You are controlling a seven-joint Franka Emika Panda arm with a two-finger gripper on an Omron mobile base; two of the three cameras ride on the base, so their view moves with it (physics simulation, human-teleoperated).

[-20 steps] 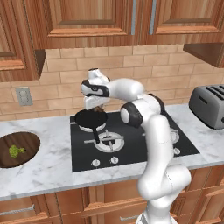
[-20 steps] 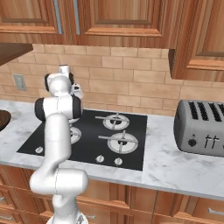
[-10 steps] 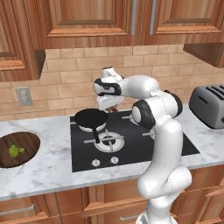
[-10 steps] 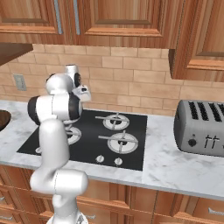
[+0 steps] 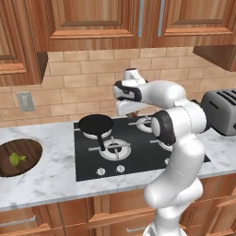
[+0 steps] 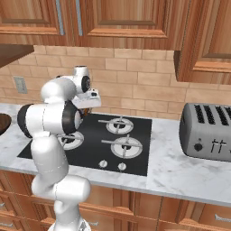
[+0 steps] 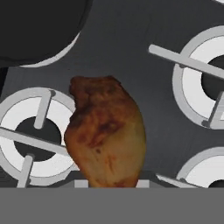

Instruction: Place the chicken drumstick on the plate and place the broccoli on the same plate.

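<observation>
- Landmark: the black gas stovetop set into the white marble counter; all places below are given relative to it.
- Gripper: held in the air over the rear of the stovetop, pointing down. Its jaws are pinched on the chicken drumstick. In the left base view only a small brown bit of the meat shows beneath the hand.
- Chicken drumstick, hand view: an orange-brown piece, broad at the lower end, hanging above the dark stovetop surface between the burner rings, its left side overlapping the edge of the left one.
- Black frying pan: sits on the rear left burner of the stovetop, its handle running forward toward the front left burner. In the hand view its dark round edge lies at the upper left, apart from the drumstick.
- Broccoli: a small yellowish-green floret well to the left of the stovetop, lying on the dark brown round wooden board on the counter.
- Toaster: a silver slotted toaster on the counter to the right of the stovetop, well apart from the gripper.
- Control knobs: along the front edge of the stovetop.
- Brick backsplash: behind the stovetop, with a wall outlet to its left and wooden cabinets above.
</observation>
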